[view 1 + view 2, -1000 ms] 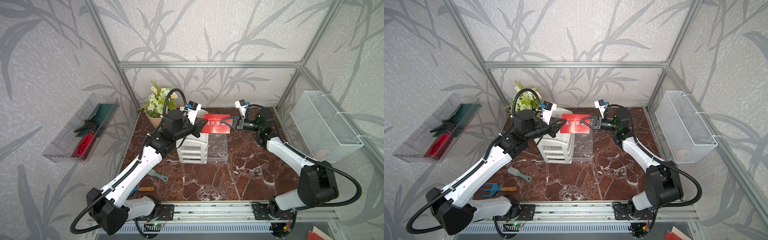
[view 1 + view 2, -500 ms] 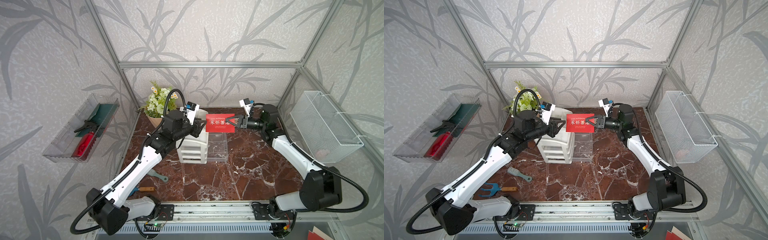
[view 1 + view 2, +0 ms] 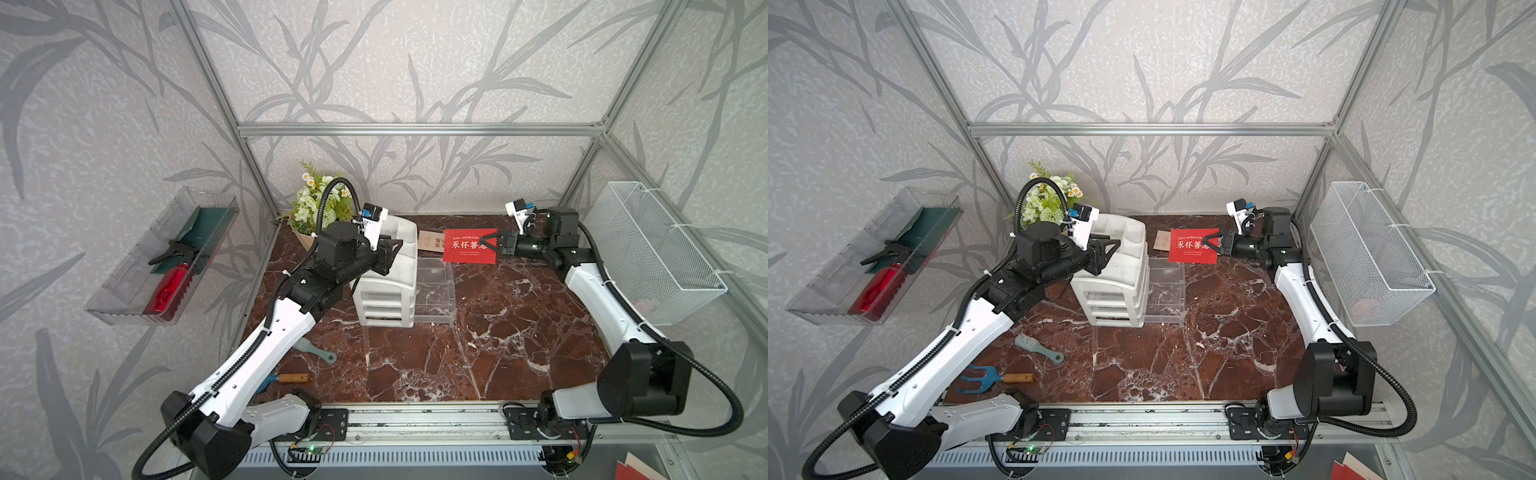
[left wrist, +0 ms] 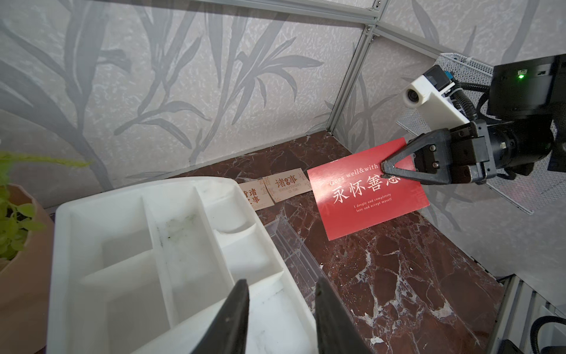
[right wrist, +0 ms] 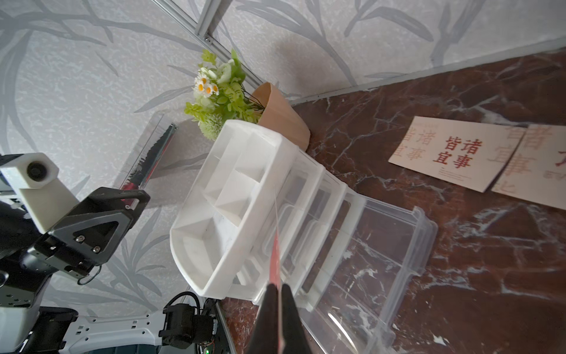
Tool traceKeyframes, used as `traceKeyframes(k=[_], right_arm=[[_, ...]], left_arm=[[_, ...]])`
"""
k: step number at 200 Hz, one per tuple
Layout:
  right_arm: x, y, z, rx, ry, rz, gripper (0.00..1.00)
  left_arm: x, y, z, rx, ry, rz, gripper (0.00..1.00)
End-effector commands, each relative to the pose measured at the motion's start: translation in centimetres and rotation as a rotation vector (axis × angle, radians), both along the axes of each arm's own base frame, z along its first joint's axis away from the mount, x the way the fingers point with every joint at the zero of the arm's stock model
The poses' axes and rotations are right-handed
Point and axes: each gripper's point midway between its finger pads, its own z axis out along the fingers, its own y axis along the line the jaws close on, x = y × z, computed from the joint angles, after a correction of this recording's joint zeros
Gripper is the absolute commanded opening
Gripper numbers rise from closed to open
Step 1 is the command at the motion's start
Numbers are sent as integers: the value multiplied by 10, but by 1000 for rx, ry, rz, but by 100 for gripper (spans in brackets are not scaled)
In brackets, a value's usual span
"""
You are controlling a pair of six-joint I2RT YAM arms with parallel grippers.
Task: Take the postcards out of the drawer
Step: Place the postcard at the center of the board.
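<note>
Left jaws: centre-left in top view, above white drawer unit [image 3: 384,291], partly open, nothing between them. Clear drawer [image 3: 434,291]: one, pulled out at centre, looks empty. Cream postcards [image 4: 284,185]: two, flat on counter [image 3: 498,332] behind drawer, side by side, touching. Red postcard [image 3: 463,253]: one, right of centre, in air, pinched at its right edge by right jaws, closed tight on it. Total three postcards, none in drawer. Handling, judged: thin, light, fairly stiff, glossy so likely slippery; edge pinch suits; flat ones awkward to lift off counter.
</note>
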Motion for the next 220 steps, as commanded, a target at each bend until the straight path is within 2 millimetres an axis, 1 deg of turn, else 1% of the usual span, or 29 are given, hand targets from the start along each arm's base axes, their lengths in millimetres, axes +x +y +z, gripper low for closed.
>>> traceKeyframes(k=[1,18,50,83,89,92,101,137,187,220], right_arm=[[4,-15,-35,-110,83,-27,0],[13,-28,-54,-149,135,-72,0],[28,-44,-82,-204,195,-122,0],[39,-51,-107,-247,246,-135,0],[40,-52,-106,-253,241,-137,0],[42,-52,-117,-257,268,-134,0],[45,-54,-125,-270,283,-139,0],[58,-58,-147,-287,326,-145,0],[71,-57,-169,-278,377,-121,0],[78,-61,-185,-280,407,-125,0]], left_arm=[[-4,14,-5,33,9,34,36],[-5,18,-7,40,14,45,36],[-8,22,-8,49,14,43,36],[-11,27,-11,53,21,49,36],[-11,28,-11,53,21,52,36],[-11,28,-11,53,22,51,36],[-11,29,-12,56,25,56,36],[-10,32,-16,62,38,61,36],[-8,34,-20,67,51,65,36],[-8,34,-21,63,57,63,36]])
